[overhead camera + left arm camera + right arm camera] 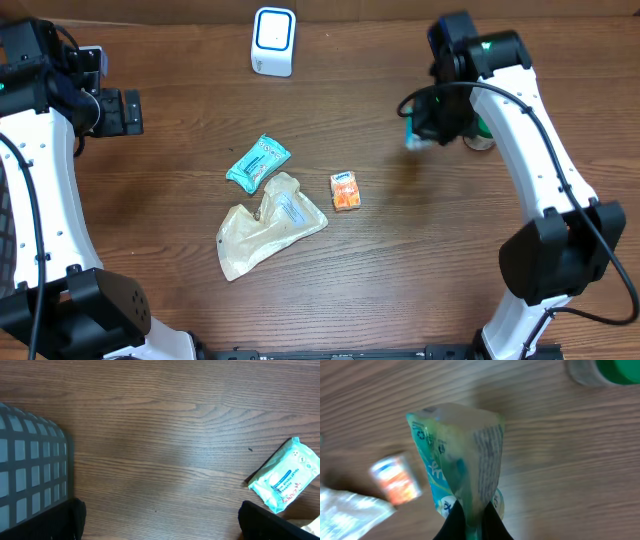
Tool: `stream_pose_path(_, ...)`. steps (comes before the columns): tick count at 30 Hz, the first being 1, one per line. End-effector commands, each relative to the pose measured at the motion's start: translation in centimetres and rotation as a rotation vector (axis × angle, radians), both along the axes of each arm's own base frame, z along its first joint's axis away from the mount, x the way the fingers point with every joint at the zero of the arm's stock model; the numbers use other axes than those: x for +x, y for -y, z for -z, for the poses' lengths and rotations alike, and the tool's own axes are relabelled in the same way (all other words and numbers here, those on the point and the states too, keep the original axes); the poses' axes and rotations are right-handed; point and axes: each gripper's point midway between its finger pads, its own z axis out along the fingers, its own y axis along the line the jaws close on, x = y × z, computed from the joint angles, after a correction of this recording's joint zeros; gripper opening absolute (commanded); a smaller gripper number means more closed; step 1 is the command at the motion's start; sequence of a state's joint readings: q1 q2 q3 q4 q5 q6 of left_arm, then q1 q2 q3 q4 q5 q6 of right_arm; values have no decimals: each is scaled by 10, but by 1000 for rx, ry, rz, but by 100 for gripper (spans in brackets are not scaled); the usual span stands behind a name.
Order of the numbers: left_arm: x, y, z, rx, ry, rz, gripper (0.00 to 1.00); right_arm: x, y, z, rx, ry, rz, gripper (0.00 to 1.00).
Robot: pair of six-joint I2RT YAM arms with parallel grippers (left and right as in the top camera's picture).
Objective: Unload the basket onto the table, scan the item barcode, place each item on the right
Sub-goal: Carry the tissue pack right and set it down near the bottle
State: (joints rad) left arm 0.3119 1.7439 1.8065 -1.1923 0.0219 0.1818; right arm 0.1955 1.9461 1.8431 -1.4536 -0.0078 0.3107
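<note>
A green and teal packet (455, 455) hangs above the table with my right gripper (472, 521) shut on its lower edge. From overhead, the right gripper (420, 128) and the packet (411, 137) are at the right of the table, well right of the white barcode scanner (273, 40) at the back edge. My left gripper (125, 112) is at the far left with its jaws wide apart. In the left wrist view the left gripper (162, 522) has only bare wood between its fingers. A barcode-like strip can be made out on the packet.
A teal wipes pack (258, 163) (287, 475), a beige pouch (268, 225) and a small orange box (345, 190) (395, 480) lie mid-table. A green-lidded jar (481, 136) (607, 371) stands just right of the right gripper. A dark grid basket (30, 470) is at the left.
</note>
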Motion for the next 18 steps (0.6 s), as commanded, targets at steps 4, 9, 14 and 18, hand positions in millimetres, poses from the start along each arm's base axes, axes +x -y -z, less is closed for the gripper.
stream_pose_path(4,1,2,1,-8,0,-12,100,-20,68,56,-193,-89,101,4)
stream_pose_path(9,1,2,1,-8,0,-12,100,-29,101,64,-283,-116,146,15)
stream_pose_path(14,1,2,1,-8,0,-12,100,-26,112,65,-279,-105,181,54)
stream_pose_path(18,1,2,1,-8,0,-12,100,-19,93,61,-163,-92,159,54)
